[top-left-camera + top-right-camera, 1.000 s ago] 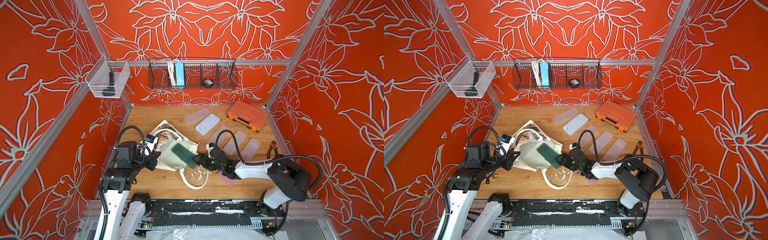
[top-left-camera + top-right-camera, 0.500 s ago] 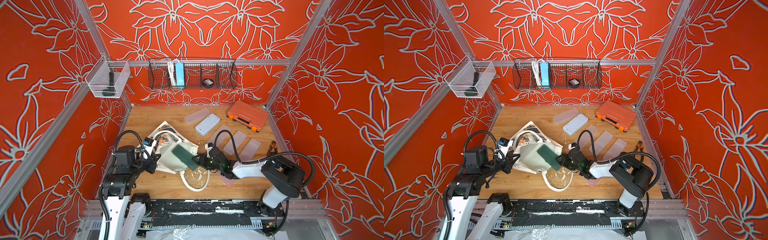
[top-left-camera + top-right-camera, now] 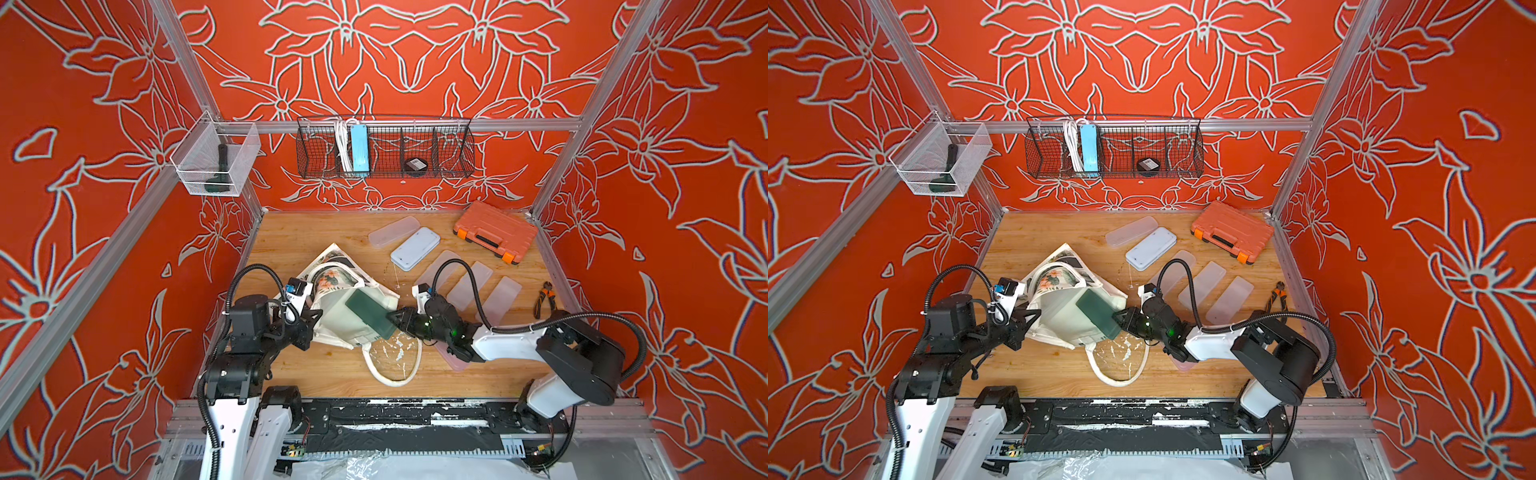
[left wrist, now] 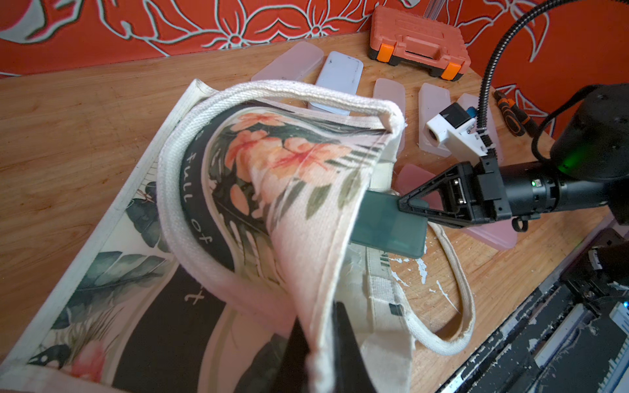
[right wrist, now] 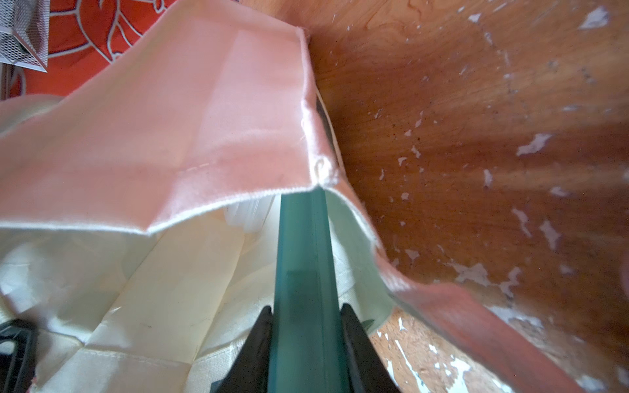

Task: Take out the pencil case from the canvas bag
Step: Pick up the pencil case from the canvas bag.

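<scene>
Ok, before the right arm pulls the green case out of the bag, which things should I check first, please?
1. Right gripper clamped on the pencil case: ok, fingers press both faces.
2. Left gripper holding the canvas bag by its rim: ok.
3. Bag mouth lifted open around the case: ok.
4. Case fully out: not ok, its far end is inside.
5. Loop handle clear of the case: cannot tell.
</scene>
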